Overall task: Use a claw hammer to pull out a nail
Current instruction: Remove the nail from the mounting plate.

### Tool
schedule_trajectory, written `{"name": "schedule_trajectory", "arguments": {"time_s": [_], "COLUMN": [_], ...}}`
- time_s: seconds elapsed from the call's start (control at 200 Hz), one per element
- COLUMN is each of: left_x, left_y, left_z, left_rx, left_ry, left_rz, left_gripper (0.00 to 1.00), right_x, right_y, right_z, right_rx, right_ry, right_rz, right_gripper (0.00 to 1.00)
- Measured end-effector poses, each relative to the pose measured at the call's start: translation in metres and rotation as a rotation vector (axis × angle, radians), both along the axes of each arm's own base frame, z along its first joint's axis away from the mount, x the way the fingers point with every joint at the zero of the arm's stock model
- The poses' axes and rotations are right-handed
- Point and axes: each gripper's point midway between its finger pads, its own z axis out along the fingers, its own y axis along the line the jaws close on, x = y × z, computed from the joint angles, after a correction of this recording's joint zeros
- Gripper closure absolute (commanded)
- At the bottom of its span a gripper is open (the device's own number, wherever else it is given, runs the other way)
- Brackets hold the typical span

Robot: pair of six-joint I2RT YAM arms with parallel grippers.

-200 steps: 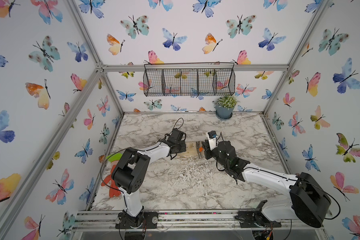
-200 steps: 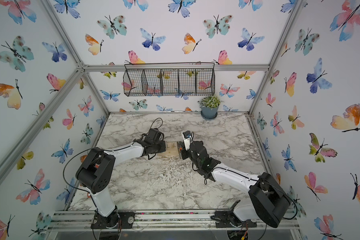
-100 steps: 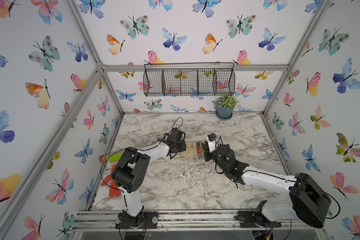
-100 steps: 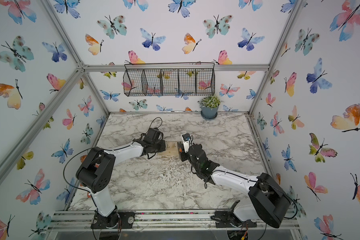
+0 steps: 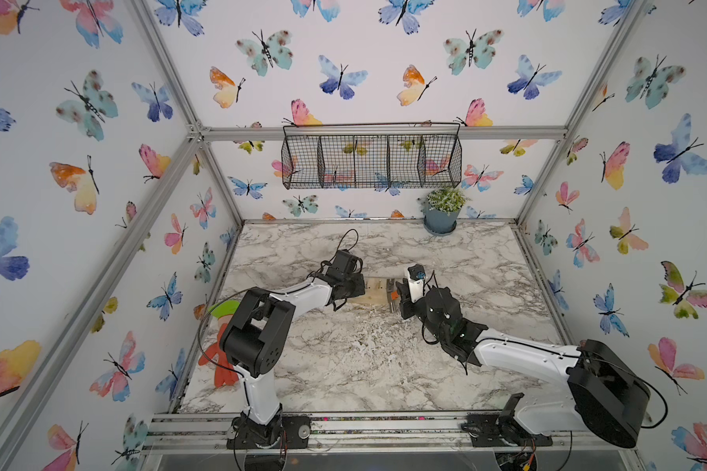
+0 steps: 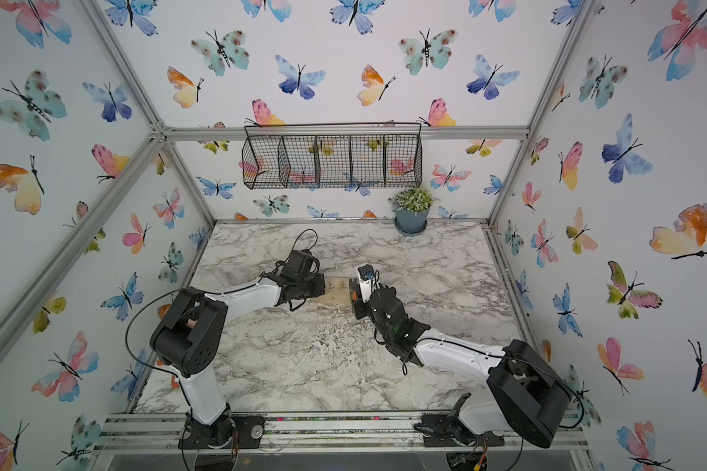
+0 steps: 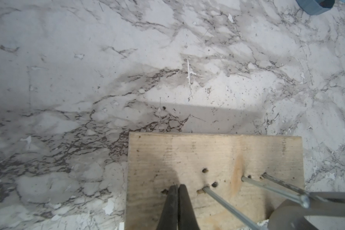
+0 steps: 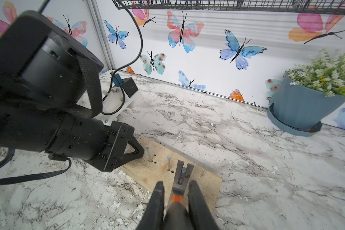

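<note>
Everywhere, butterfly wallpaper (image 5: 78,163) surrounds the chipped marble tabletop (image 5: 364,367).

Your board (image 5: 374,291) lies mid tabletop (image 5: 343,367), three nails (image 8: 168,162) in it, claw hammer (image 8: 177,189) forked around the rightmost; plant (image 5: 441,212) at back edge.

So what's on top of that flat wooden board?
Three silver nails stand in the flat wooden board. The orange-necked claw hammer forks around one, and the left hand rests its shut black tips on the wood. How deep the nails go is hidden.
</note>
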Motion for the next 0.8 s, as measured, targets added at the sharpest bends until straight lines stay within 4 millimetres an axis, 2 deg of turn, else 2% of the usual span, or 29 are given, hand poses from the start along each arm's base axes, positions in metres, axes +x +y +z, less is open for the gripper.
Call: {"name": "schedule_trajectory", "arguments": {"time_s": [0.27,0.556,0.801], "left_x": [0.006,0.004,-0.005], "left_y": [-0.002,0.0,0.005], "left_z": [0.014,0.021,0.022], "left_rx": [0.03,0.103,0.159], "left_ry": [0.004,0.04,0.075], "left_rz": [-0.02,-0.064,-0.089], "left_gripper": [1.0,0.76,0.72], "right_x": [0.002,0.008,0.01], "right_y": [0.002,0.007,0.008], "right_z": [0.001,0.004,0.004], "right_rx": [-0.012,-0.03,-0.036], "right_ry": [0.012,0.023,0.027], "right_rz": [-0.005,-0.011,-0.011], "right_gripper": [0.97,0.97,0.97]}}
